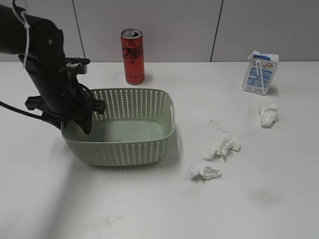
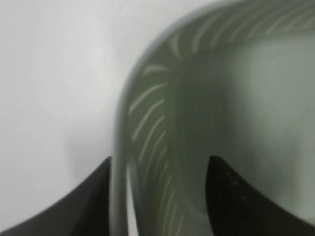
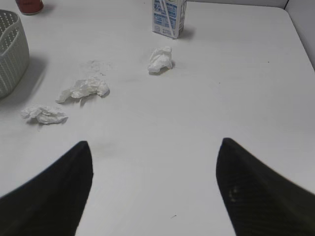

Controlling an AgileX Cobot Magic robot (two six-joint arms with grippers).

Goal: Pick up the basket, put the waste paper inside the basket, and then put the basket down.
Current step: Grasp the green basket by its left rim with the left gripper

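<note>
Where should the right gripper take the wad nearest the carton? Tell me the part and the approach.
Judging by its pose, come straight down on the wad: it lies loose and crumpled on the table, clear of the carton. Close the open right gripper across its bunched middle, its narrower width.

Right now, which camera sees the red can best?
The exterior view: the whole red can stands upright behind the basket. The right wrist view catches only its bottom at the top-left edge. The left wrist view shows none of it.
</note>
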